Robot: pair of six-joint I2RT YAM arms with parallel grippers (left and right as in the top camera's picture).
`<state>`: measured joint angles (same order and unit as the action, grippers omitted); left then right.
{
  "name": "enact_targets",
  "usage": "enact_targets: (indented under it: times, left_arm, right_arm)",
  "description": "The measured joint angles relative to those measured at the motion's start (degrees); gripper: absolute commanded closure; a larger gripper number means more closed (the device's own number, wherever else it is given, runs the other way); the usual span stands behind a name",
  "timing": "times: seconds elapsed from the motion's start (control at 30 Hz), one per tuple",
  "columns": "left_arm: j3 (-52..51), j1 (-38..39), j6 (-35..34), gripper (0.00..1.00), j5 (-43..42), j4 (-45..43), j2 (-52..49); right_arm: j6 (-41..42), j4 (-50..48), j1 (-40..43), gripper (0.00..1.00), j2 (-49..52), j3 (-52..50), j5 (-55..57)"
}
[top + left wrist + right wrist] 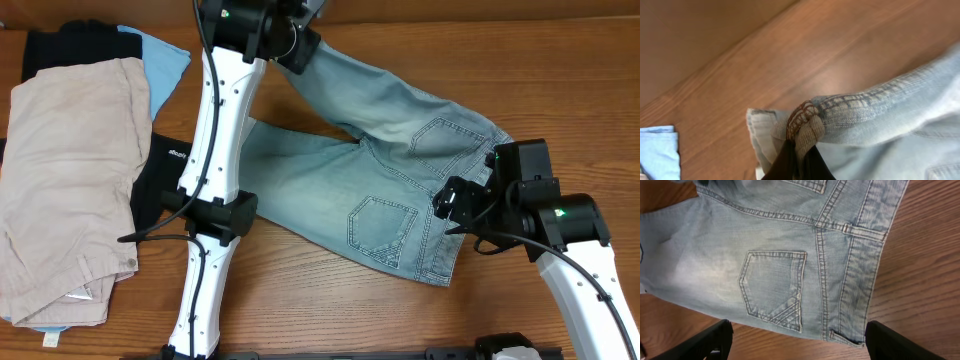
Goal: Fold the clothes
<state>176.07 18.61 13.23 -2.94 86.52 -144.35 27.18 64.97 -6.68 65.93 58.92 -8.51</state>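
The clothes, light blue denim shorts point(390, 150), lie back pockets up across the middle of the table. One leg runs up toward the far edge, where my left gripper point(298, 52) is shut on its cuff. In the left wrist view the bunched cuff point(807, 122) is pinched between the dark jaws of the left gripper point(799, 165), above the wood. My right gripper point(447, 205) stands open by the waistband end. In the right wrist view the right gripper point(799, 344) hangs over the shorts' side edge, nothing between its fingers point(705, 341), with a back pocket point(774, 287) and the waistband point(860, 265) ahead.
Beige trousers point(70, 180) lie folded at the left edge, over a black garment with a small white logo point(168, 160). A light blue cloth point(160, 60) and a dark garment point(70, 45) lie behind them. The light blue cloth point(657, 150) also shows near the left gripper.
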Motion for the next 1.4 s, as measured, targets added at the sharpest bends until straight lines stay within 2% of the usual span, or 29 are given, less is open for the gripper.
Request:
enact_targets:
  times: [0.27,0.4,0.43,0.47,0.53,0.57,0.67,0.77,1.0,1.1,1.2,1.33,1.4]
  left_arm:
    - [-16.2,-1.3,-2.6,0.96,3.5,-17.0,0.0]
    - [-24.9,-1.5,-3.9,0.95,6.1,-30.2,0.0]
    - [-26.8,-1.5,-4.2,0.88,6.8,-33.9,0.0]
    - [-28.9,-1.5,-4.3,0.65,7.3,-38.3,0.0]
    - [-32.6,-1.4,-4.6,0.05,8.0,-46.0,0.0]
    - [-34.1,-1.4,-4.8,0.0,8.4,-49.2,0.0]
    - [-36.8,-1.5,-5.6,0.0,9.2,-54.5,0.0]
    - [-36.9,-1.5,-7.2,0.0,9.7,-53.6,0.0]
    - [-30.4,-1.5,-10.0,0.0,9.6,-32.3,0.0]
    - [-29.8,-1.8,-10.2,0.15,8.5,-27.8,0.1]
    - [-32.0,-2.5,-10.3,0.41,7.3,-28.1,0.1]
    - [-36.5,-4.2,-10.9,0.5,5.9,-31.7,0.1]
    - [-38.9,-5.3,-11.9,0.58,5.4,-34.7,0.1]
  right_arm:
    - [0.0,-4.8,0.0,0.12,3.3,0.0,1.8]
    - [-0.1,-8.2,0.0,0.12,6.0,0.0,3.4]
    - [-0.1,-9.1,0.0,0.12,6.7,0.0,4.0]
    - [-0.2,-10.3,0.0,0.12,7.4,0.0,4.5]
    - [-0.2,-12.6,0.0,0.12,8.7,0.0,5.9]
    - [-0.2,-13.8,0.0,0.12,9.2,0.0,6.4]
    - [-0.2,-18.0,0.0,0.12,10.6,0.0,8.4]
    - [-0.2,-21.4,0.0,0.12,11.5,0.0,9.6]
    - [-0.2,-23.6,0.0,0.12,11.6,0.0,10.4]
    - [-0.2,-23.6,0.0,0.12,11.6,0.0,10.4]
    - [-0.2,-23.3,0.0,0.12,11.6,0.0,10.5]
    - [-0.2,-22.7,0.0,0.11,11.6,0.0,10.5]
    - [-0.2,-22.6,0.0,0.12,11.6,0.0,10.5]
